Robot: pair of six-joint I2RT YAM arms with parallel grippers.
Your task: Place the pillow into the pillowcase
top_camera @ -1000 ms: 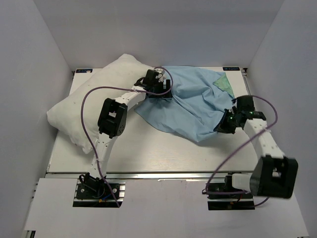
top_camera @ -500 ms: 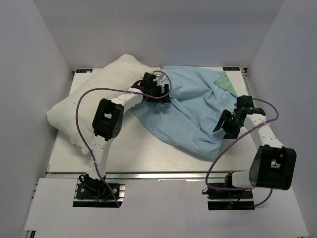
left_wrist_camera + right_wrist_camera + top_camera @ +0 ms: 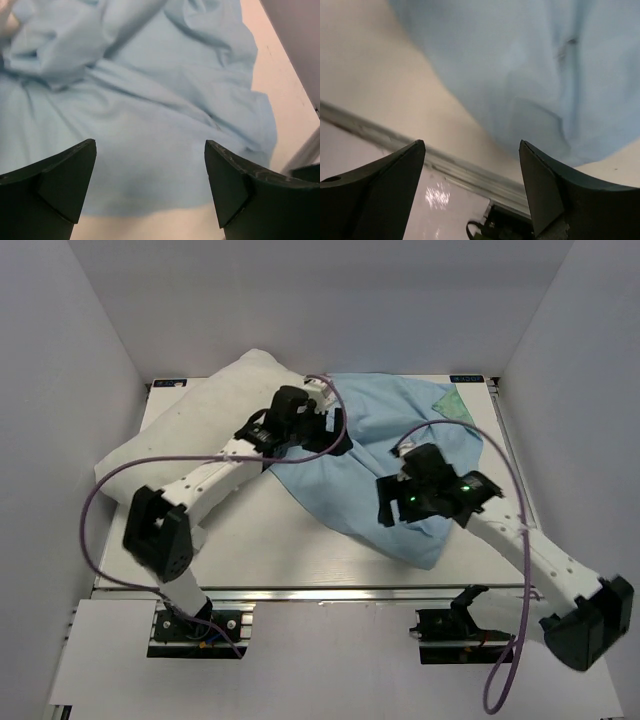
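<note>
The plump white pillow point(image 3: 190, 435) lies at the back left of the table. To its right the pillowcase point(image 3: 340, 485) is spread out, light blue side up, with a teal patterned corner point(image 3: 455, 405) at the back right. My left gripper point(image 3: 330, 440) hovers open over the pillowcase's left part, beside the pillow; in the left wrist view the left gripper point(image 3: 150, 172) holds nothing, and blue pillowcase point(image 3: 150, 100) fills the picture beneath. My right gripper point(image 3: 386, 506) stands open above the pillowcase's near part; the right gripper point(image 3: 470, 185) is empty, with the pillowcase point(image 3: 540, 65) beyond it.
The pale table top point(image 3: 385, 75) and its metal front rail point(image 3: 470, 172) show under the right gripper. White walls enclose the table on three sides. Purple cables point(image 3: 100, 490) loop from both arms. The right arm's elbow point(image 3: 590, 625) hangs past the front right corner.
My right gripper has opened, let go of the pillowcase's right edge and swung left over the cloth. The left arm's elbow has dropped toward the front left; its gripper stays open.
</note>
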